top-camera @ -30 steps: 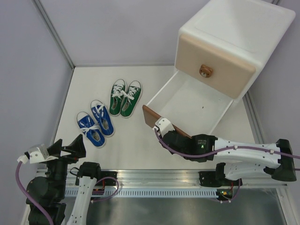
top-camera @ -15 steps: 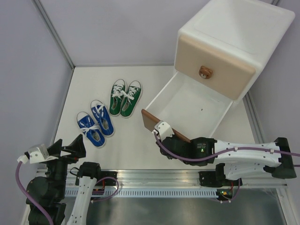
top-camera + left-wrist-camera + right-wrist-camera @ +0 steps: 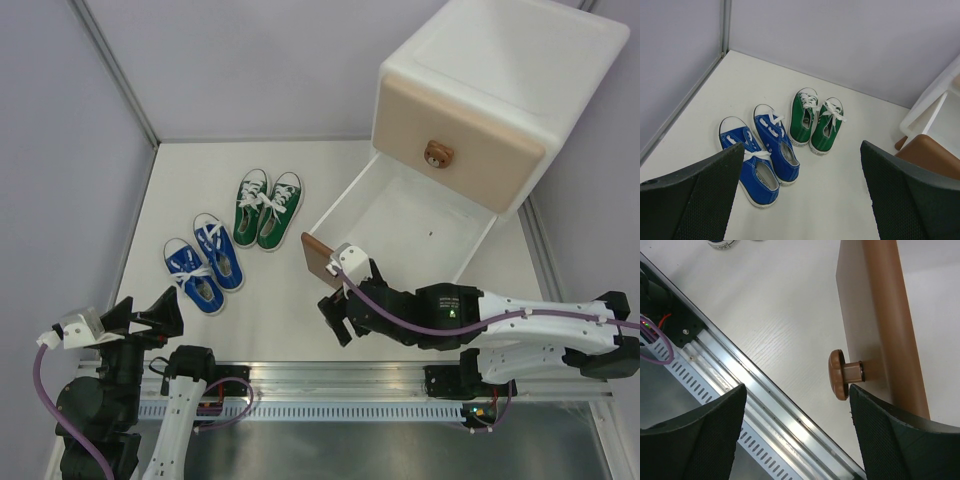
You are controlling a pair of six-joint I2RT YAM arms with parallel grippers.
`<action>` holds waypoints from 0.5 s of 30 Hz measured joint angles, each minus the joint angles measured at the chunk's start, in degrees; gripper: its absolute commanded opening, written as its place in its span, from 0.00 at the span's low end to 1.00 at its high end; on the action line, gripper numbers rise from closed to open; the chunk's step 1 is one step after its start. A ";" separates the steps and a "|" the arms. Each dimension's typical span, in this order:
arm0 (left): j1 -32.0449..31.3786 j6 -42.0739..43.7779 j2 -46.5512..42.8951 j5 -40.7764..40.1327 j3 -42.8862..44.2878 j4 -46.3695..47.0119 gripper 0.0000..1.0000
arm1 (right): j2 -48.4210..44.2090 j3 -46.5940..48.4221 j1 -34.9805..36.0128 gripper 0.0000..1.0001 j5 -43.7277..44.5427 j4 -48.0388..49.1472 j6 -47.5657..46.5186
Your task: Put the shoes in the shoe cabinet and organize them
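The right gripper (image 3: 338, 318) has backed off from the brown front (image 3: 318, 255) of the lower drawer, where it sat a moment ago, and now hangs over the table (image 3: 270, 310) just on the near side of that front. Its fingers (image 3: 695, 440) are spread wide with nothing held. In the right wrist view the drawer's brown knob (image 3: 840, 375) stands out from the front above the gap between the fingers, close to one fingertip but not clamped. The drawer has come out a little further and stands pulled well out of the white cabinet (image 3: 500, 80), its white inside (image 3: 405, 215) bare. The beige upper drawer (image 3: 455, 125) is closed, with a bear-shaped knob (image 3: 437, 153) on it. The blue shoes (image 3: 203, 263) lie side by side on the table left of the open drawer. The green shoes (image 3: 267, 208) sit just beyond them, toes pointing away from the arms. Neither pair has shifted. The left gripper (image 3: 150, 312) hangs high at the near left corner, unmoved, its fingers (image 3: 695, 195) wide apart and empty, facing both pairs.
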 measured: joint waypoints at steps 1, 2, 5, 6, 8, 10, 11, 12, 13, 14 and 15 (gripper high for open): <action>0.00 0.00 0.00 0.00 0.00 0.00 1.00 | 0.00 0.79 0.00 0.88 -0.24 -0.42 0.00; 0.00 0.00 0.00 0.00 0.00 0.00 1.00 | 0.00 1.62 0.00 0.89 -0.50 -0.74 -0.04; 0.00 0.00 0.00 0.00 0.00 0.00 1.00 | 0.15 4.46 0.00 0.96 -0.98 -1.73 -0.55; 0.00 0.00 0.07 0.00 0.00 0.00 1.00 | 0.44 5.77 0.00 0.98 -0.98 -2.01 -0.81; 0.00 0.00 0.37 0.00 0.00 0.00 1.00 | 1.60 8.85 0.00 0.98 -0.79 -2.45 -1.73; 0.00 0.00 1.20 -0.02 0.00 0.02 1.00 | 3.34 12.26 0.00 0.98 0.02 -3.13 -2.56; 0.00 -0.02 2.01 -0.07 0.00 0.02 1.00 | 4.20 13.88 0.00 0.98 0.50 -3.52 -2.89; 0.00 -0.04 3.04 -0.11 0.00 0.02 1.00 | 5.35 15.98 -0.02 0.98 1.18 -4.11 -3.30; 0.00 -0.09 4.31 -0.15 0.00 0.02 1.00 | 6.34 17.88 -0.13 0.98 1.81 -4.35 -3.72; 0.00 -0.35 5.70 -0.20 0.02 0.04 1.00 | 7.13 19.43 -0.57 0.98 2.25 -4.39 -4.13; 0.00 -0.68 7.32 -0.24 0.02 0.04 1.00 | 7.72 20.70 -1.16 0.98 2.43 -4.44 -4.55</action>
